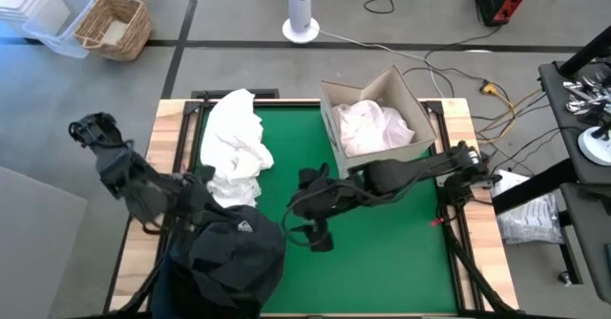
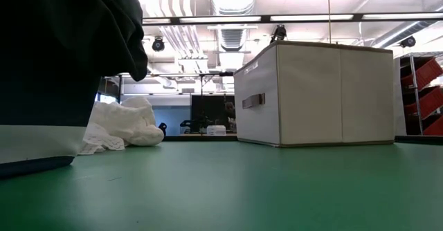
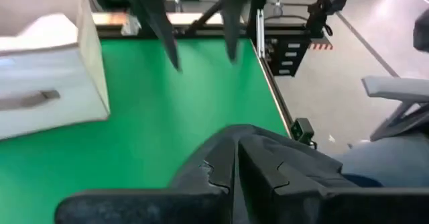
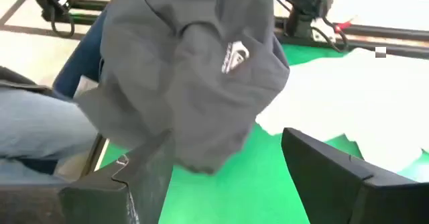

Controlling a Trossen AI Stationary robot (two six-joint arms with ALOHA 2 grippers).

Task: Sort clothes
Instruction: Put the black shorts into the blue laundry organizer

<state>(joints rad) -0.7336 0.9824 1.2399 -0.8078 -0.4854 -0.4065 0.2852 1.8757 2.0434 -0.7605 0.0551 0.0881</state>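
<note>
A dark garment with a small white logo [image 1: 234, 252] hangs at the table's near left. It also shows in the right wrist view [image 4: 194, 70] and at the low view's upper left [image 2: 62, 44]. My left gripper [image 1: 199, 202] is shut above it. My right gripper [image 1: 320, 235] is open and empty over the green mat, just right of the garment, with its fingers [image 4: 144, 177] pointing toward it. A pile of white clothes [image 1: 234, 147] lies on the mat's far left. My left gripper is shut [image 3: 234, 167] on the dark garment's upper part. The fingers themselves hide the place of contact, so I cannot tell which part they have. The garment hangs slack below the gripper [image 4: 201, 117], lifted off the mat.
A beige fabric box [image 1: 420, 109] with white clothes inside [image 1: 372, 128] stands at the far right of the mat. The mat's middle and near right [image 1: 382, 262] are bare. Dark frame bars run along the table's edges [image 1: 449, 233].
</note>
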